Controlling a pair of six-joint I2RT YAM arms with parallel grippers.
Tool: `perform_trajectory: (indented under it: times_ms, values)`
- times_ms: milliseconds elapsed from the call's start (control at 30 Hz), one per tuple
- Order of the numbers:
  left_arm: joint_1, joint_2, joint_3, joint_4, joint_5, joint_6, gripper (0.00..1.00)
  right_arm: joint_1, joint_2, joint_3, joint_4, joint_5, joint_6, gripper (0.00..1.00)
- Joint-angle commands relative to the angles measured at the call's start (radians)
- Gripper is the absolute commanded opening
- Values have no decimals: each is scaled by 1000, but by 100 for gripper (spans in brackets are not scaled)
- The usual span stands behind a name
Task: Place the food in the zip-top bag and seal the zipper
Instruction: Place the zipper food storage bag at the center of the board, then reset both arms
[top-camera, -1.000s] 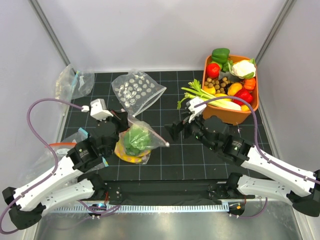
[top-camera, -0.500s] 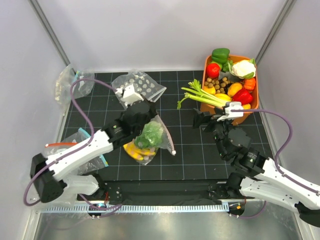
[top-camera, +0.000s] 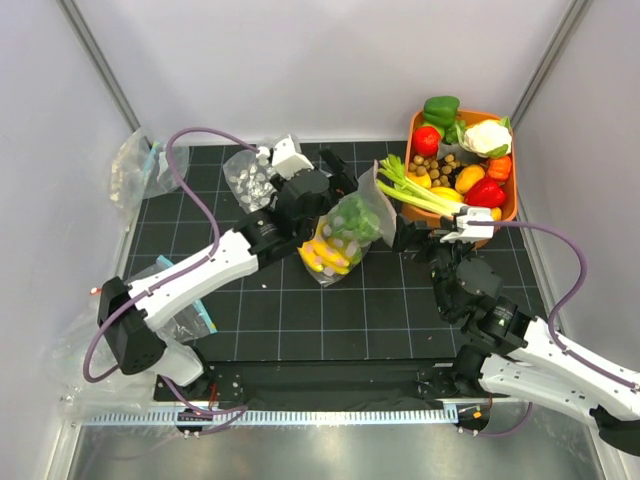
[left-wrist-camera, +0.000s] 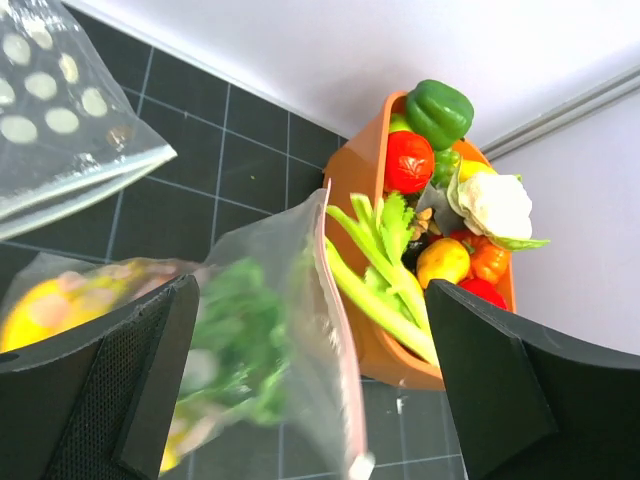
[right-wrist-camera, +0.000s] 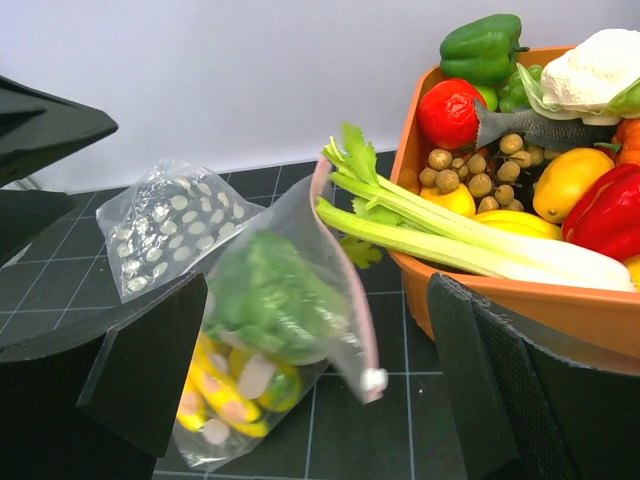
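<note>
The bag (top-camera: 345, 232), holding lettuce (right-wrist-camera: 265, 295) and banana (right-wrist-camera: 215, 395), sat mid-mat (top-camera: 300, 320), its pink zipper (right-wrist-camera: 350, 270) toward the orange bin (right-wrist-camera: 480, 290). It lay ahead in the gap between my left fingers (left-wrist-camera: 100, 400), spread wide, gripping nothing. My right fingers (right-wrist-camera: 530, 400), equally wide and empty, faced it beside the bin.
</note>
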Motion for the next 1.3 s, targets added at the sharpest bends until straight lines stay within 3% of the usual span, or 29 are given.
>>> perform_trajectory:
  times_ms: [0,133,200,333,500,633,767,1000,1167,1267]
  values:
    - [4,-82,0,18,-31,118,100,-2,-3,-1,45,41,32,100]
    - [3,-221,-107,-29,110,288,100,-2,11,-3,40,38,46,100]
    - [3,-301,-233,-23,198,369,100,-2,25,5,39,36,58,100]
    - [4,-525,-434,-32,221,416,100,-2,45,9,48,53,101,100]
    - [3,-694,-638,10,215,517,100,-2,92,11,76,151,162,100]
    - [3,-780,-668,23,236,490,100,-4,141,78,-32,185,221,100]
    - [3,-847,-698,50,290,491,100,-2,155,83,-85,205,176,99]
    - [3,-854,-721,86,306,494,100,-2,115,26,-15,116,135,100]
    - [3,-805,-708,83,313,485,100,-2,94,-20,82,119,123,100]
    - [3,-795,-711,90,318,488,100,-2,109,-3,57,121,116,100]
